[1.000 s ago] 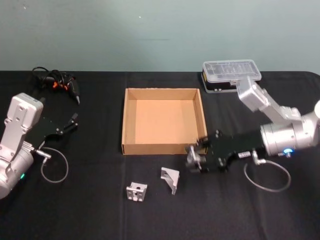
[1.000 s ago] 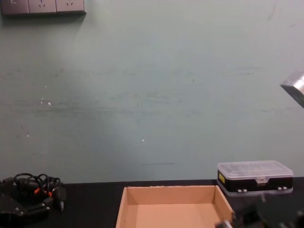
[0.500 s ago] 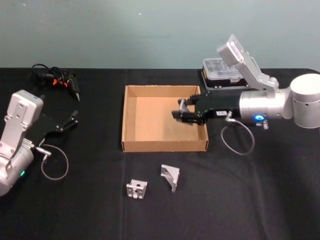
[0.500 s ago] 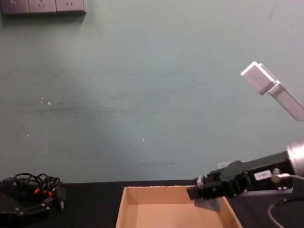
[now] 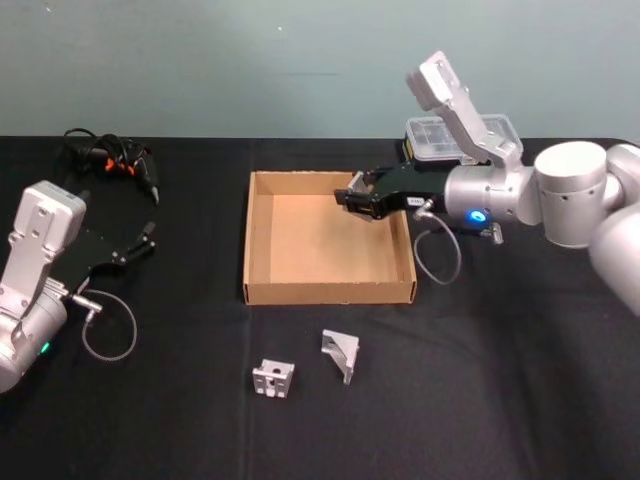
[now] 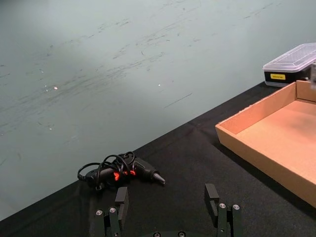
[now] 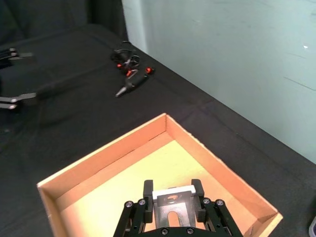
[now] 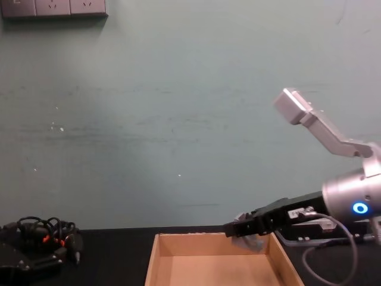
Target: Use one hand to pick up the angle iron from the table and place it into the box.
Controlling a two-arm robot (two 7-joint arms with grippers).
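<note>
Over the box (image 5: 330, 293), near its far right corner, the right gripper (image 5: 355, 198) was clamped on an angle iron (image 7: 172, 210), held above the floor. At the left of the table (image 5: 500, 400) the left gripper (image 5: 148, 242) sat parked, fingers spread. Let go from that height, the angle iron might bounce or tip over the nearby wall; a lower, more central release looked safer

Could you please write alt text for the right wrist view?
The right tool, shut on a silver angle iron, hangs over the open cardboard box. Beyond it, a corded handheld device lies on the black table.
</note>
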